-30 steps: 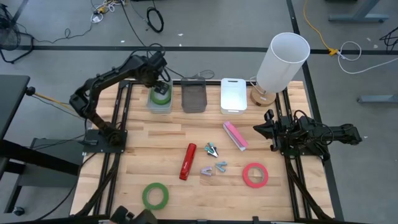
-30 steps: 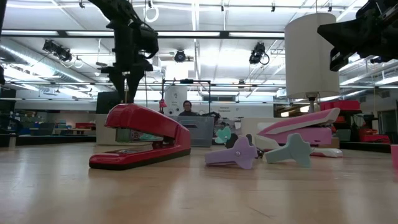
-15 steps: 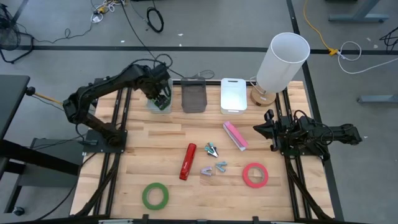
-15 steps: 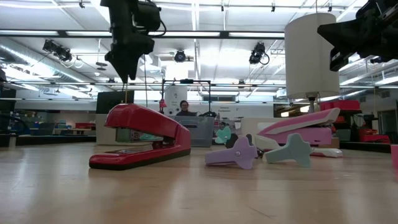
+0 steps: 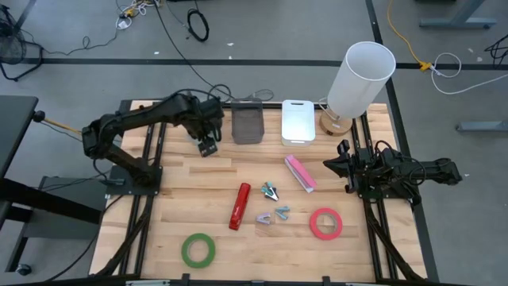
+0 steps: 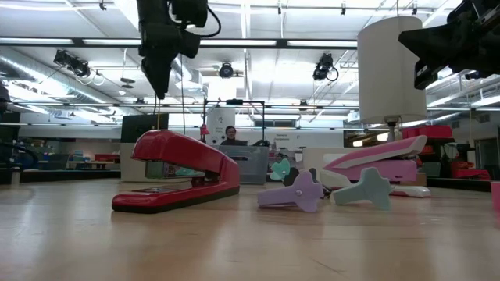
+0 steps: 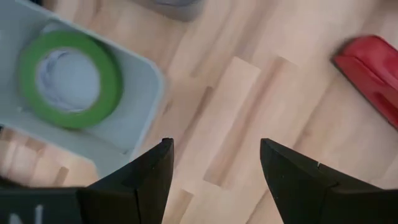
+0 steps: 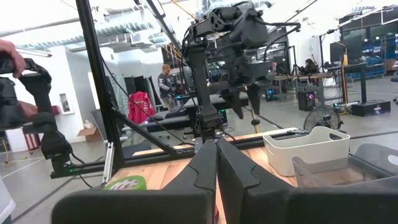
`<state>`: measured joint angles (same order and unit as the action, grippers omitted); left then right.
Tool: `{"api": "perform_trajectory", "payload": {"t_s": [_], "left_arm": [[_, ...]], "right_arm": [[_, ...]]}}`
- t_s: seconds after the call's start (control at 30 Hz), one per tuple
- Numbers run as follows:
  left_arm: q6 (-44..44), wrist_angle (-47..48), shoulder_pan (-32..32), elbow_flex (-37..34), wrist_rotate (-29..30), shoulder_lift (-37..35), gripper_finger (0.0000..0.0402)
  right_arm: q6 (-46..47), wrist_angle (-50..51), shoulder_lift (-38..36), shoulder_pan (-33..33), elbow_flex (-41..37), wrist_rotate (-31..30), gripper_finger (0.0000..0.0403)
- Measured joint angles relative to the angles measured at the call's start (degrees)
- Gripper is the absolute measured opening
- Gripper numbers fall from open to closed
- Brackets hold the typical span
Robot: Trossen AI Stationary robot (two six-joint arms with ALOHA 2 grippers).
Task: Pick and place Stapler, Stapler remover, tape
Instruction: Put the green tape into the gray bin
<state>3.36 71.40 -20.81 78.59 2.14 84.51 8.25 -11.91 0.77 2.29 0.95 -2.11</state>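
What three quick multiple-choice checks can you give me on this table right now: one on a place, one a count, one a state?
1. The green tape in the left wrist view lies: A. in the pale bin; B. on the red stapler; C. beside the lamp.
2. Tape rolls lying on the bare table: A. one; B. two; C. four.
3. The left jaws are: A. shut on a stapler; B. shut on tape; C. open and empty.

Answers: 1 A, the bin's walls surround it. 2 B, a green roll and a red-pink roll. 3 C, only bare wood shows between them.
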Motion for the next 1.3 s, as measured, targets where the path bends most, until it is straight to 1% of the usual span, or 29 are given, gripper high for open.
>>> {"api": "perform_trajectory", "payload": {"t_s": [0.3, 0.5, 0.63, 1.0, 1.17, 1.3], "left_arm": [[-0.2, -3.7, 7.7, -2.6, 0.2, -0.7, 0.0243], [1.1, -2.9, 13.9, -3.1, 0.1, -0.6, 0.0243], [3.5, -1.8, 19.1, -3.1, 0.1, -0.6, 0.0243], [5.0, -0.5, 33.5, -3.1, 0.1, -0.6, 0.0243], [5.5, -0.5, 40.2, -3.1, -2.3, -0.6, 0.0243], [8.5, -1.5, 45.8, -3.1, -3.5, -0.6, 0.0243]], "right_arm": [[0.0, 0.0, 0.0, 0.0, 0.0, 0.0, 0.0016], [0.0, 0.0, 0.0, 0.0, 0.0, 0.0, 0.0016], [0.0, 0.0, 0.0, 0.0, 0.0, 0.0, 0.0016], [0.0, 0.0, 0.0, 0.0, 0.0, 0.0, 0.0016], [0.0, 0.0, 0.0, 0.0, 0.0, 0.0, 0.0016], [0.0, 0.0, 0.0, 0.0, 0.0, 0.0, 0.0016]]}}
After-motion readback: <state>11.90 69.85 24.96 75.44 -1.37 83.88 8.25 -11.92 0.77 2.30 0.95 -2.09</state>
